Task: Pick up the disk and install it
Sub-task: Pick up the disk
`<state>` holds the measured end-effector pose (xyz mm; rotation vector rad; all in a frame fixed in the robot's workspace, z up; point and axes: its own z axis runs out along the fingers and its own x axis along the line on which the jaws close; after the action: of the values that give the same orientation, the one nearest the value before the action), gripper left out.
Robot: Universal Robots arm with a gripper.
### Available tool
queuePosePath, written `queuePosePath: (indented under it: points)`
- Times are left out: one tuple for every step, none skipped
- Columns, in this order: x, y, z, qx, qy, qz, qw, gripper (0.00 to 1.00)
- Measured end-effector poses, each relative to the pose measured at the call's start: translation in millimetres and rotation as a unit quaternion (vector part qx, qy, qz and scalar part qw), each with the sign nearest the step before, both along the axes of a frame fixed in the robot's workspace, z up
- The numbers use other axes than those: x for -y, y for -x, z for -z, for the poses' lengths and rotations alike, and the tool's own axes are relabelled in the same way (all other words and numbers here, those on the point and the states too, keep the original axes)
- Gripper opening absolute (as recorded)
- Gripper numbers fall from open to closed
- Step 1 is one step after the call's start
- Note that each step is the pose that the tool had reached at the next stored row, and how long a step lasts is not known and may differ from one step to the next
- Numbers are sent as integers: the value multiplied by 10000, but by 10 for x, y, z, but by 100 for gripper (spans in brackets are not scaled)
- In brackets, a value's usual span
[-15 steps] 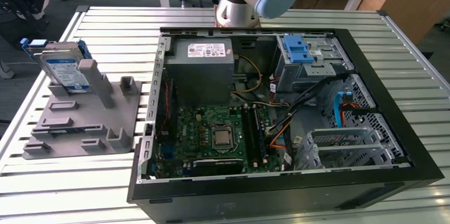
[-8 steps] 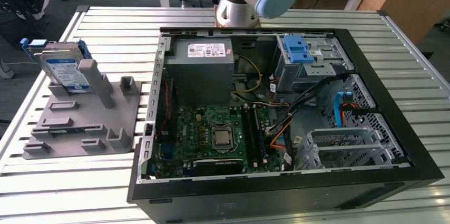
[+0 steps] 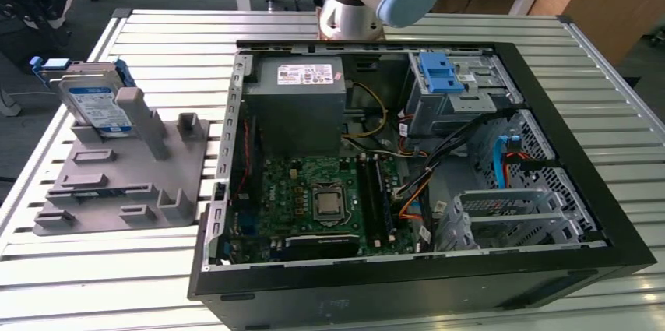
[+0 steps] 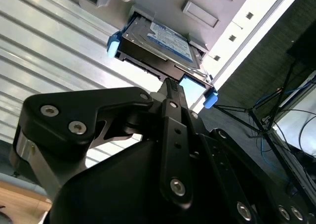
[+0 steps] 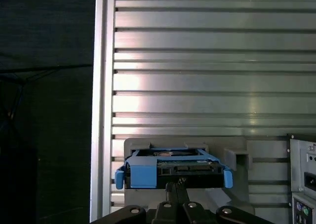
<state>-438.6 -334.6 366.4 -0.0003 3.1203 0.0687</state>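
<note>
The disk (image 3: 96, 103), a silver drive with a white-and-blue label in a bright blue carrier frame, stands on edge in a slot of the grey holder (image 3: 124, 183) at the exterior view's left. Both wrist views show the disk (image 4: 158, 38) (image 5: 148, 174) straight ahead of my gripper (image 4: 170, 83) (image 5: 177, 185). The two fingers lie close together with nothing between them. A gap separates them from the disk, and nothing touches the disk.
An open black computer case (image 3: 416, 152) lies on the slatted metal table (image 3: 177, 43), with a grey power supply (image 3: 301, 89), a motherboard (image 3: 322, 198) and a drive cage with a blue latch (image 3: 441, 74). The table edge (image 5: 101, 85) runs beside the holder.
</note>
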Motion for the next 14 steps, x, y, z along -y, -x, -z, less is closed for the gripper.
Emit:
queuePosePath:
  points:
    - [0, 0, 0, 0, 0, -46, 10000, 11]
    - [0, 1, 0, 0, 0, -88, 10000, 11]
    - [0, 0, 0, 0, 0, -125, 9999, 11]
    - [0, 0, 0, 0, 0, -156, 9999, 11]
    - [0, 1, 0, 0, 0, -181, 9998, 11]
    - [0, 1, 1, 0, 0, -198, 9998, 11]
    - [0, 2, 1, 0, 0, -215, 9998, 11]
    - [0, 2, 1, 1, 0, -229, 9997, 11]
    - [0, 2, 1, 0, 0, -239, 9997, 11]
    - [0, 2, 1, 0, 0, -246, 9997, 11]
    - [0, 2, 0, 0, 0, -247, 9997, 11]
    - [0, 2, 0, 0, 0, -248, 9997, 11]
    - [0, 2, 0, 0, 0, -248, 9997, 11]
    - [0, 2, 0, 0, 0, -248, 9997, 11]
